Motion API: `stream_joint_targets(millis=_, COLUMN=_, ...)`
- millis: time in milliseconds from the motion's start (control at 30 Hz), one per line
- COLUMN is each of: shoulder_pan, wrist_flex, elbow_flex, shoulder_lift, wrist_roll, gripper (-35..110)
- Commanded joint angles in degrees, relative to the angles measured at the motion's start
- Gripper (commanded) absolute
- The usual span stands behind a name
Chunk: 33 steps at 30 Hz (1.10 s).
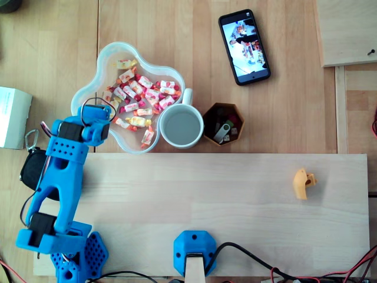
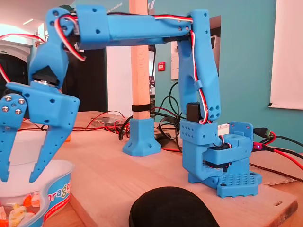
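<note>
**Open gripper over the sweet bowl at the board's left end**

In the overhead view, a white box [image 1: 12, 117] lies at the table's [image 1: 177, 35] left edge. Just beside it, a soft, rounded black pouch [image 1: 30, 168] sits partly under the arm. The blue plastic arm [image 1: 62, 177] rises from the near left corner of the pale wooden board [image 1: 235, 200] and reaches across the board's far edge.

The gripper [image 2: 19, 178] hangs over the left side of the bowl [image 1: 105, 59]. Its two ribbed, tapering fingers are partly open and grip nothing. In the fixed view their tips are close to the level of the rim. Whether they dip inside cannot be told.

The bowl is milky, translucent plastic with a wavy, lobed rim. It stands on the table against the far edge of the board, near that edge's left end. Sweets [image 1: 141, 97] in crinkled white, pink and yellow wrappers lie heaped in its middle and right part, to the right of the gripper.

A round white mug [image 1: 181, 126] touches the bowl's right side, with its handle pointing toward the far edge. Just beside it is a brown six-sided cup [image 1: 207, 125] holding a grey memory stick [image 1: 222, 132]. At the board's near edge, about the middle, a blue foot [image 1: 194, 250] holds a wooden post.

Further right, a glossy black phone [image 1: 244, 46] lies near the table's far edge. A small orange plastic piece [image 1: 303, 183] lies alone toward the board's right end, well apart from the rest.
</note>
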Motion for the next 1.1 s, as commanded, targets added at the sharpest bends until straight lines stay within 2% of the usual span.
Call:
stream_joint_targets(millis=0, shoulder_pan=1.1, wrist_flex=5.2, elbow_flex=-8.5, shoulder_lift=-0.4, wrist_roll=-0.3, gripper=12)
stream_joint_targets(millis=200, shoulder_pan=1.1, wrist_flex=10.7, elbow_flex=-14.3, shoulder_lift=-4.2, wrist_roll=-0.3, gripper=12)
stream_joint_targets(millis=500, shoulder_pan=6.0, wrist_flex=10.8, elbow_flex=-15.7, shoulder_lift=-9.1, wrist_roll=-0.4, gripper=12)
stream_joint_targets(millis=1067, shoulder_pan=6.0, wrist_flex=10.5, elbow_flex=-22.6, shoulder_lift=-14.2, wrist_roll=-0.4, gripper=12)
